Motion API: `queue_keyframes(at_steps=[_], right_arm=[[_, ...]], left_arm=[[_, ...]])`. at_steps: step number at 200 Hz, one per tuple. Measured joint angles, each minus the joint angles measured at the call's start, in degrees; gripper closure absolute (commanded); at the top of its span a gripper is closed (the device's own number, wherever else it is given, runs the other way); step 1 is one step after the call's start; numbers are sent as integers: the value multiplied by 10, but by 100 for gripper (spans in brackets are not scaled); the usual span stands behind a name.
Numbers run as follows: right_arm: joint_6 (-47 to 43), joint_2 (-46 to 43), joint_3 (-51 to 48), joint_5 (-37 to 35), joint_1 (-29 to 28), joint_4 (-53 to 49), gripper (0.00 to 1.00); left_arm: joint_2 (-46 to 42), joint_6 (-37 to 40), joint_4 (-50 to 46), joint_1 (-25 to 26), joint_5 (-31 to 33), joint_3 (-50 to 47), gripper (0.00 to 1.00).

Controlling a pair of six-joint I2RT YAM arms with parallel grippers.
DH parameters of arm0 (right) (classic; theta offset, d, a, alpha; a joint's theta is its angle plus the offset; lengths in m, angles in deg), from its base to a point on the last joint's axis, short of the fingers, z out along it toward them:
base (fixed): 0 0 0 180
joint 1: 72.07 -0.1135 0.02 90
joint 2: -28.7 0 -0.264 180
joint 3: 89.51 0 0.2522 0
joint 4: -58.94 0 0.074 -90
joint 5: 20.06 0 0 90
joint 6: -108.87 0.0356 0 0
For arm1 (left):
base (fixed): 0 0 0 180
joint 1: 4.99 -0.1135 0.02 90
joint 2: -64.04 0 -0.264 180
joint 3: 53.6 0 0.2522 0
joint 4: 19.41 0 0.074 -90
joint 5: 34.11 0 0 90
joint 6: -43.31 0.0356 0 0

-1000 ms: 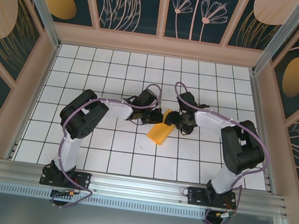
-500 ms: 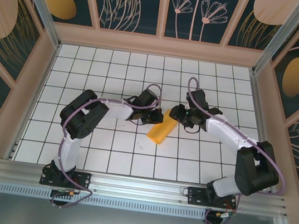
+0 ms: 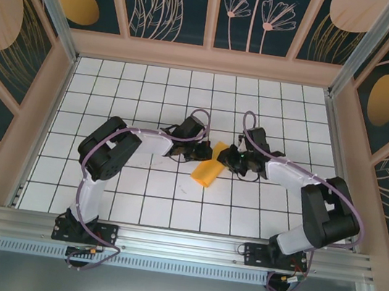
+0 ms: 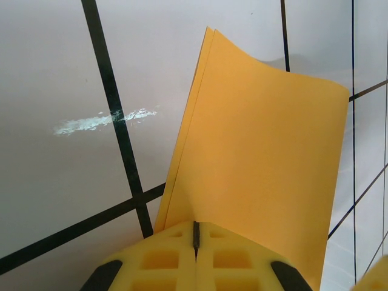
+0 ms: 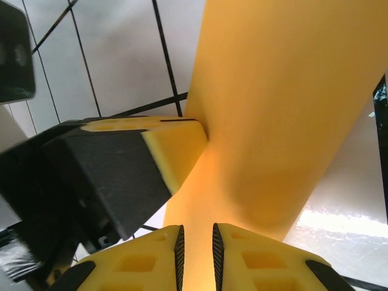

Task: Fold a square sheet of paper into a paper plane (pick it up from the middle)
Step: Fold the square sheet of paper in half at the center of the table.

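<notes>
Top external view: the square sheet of paper (image 3: 207, 170), folded double, sits mid-table between the arms; left gripper (image 3: 195, 150) clamps its left edge, evidently anchoring the fold; right gripper (image 3: 231, 158), nearly closed, hovers over the right edge, apparently to crease it.

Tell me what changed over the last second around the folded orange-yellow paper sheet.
The right claw rose a little over the folded orange-yellow paper sheet, elbow swinging outward, and partly closed above the sheet's far end. The left claw stayed shut on the sheet's edge; the sheet barely shifted on the white gridded table.
</notes>
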Motion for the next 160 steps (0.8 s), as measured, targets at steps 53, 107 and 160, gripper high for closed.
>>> queue_keyframes(at_steps=[53, 107, 160], right_arm=[[9, 7, -14, 7, 2, 13, 75], [9, 6, -13, 22, 3, 15, 74], [10, 17, -8, 32, 3, 30, 75]], left_arm=[[0, 4, 0, 0, 0, 0, 96], [0, 4, 0, 0, -1, 0, 97], [0, 6, 0, 0, -2, 0, 97]])
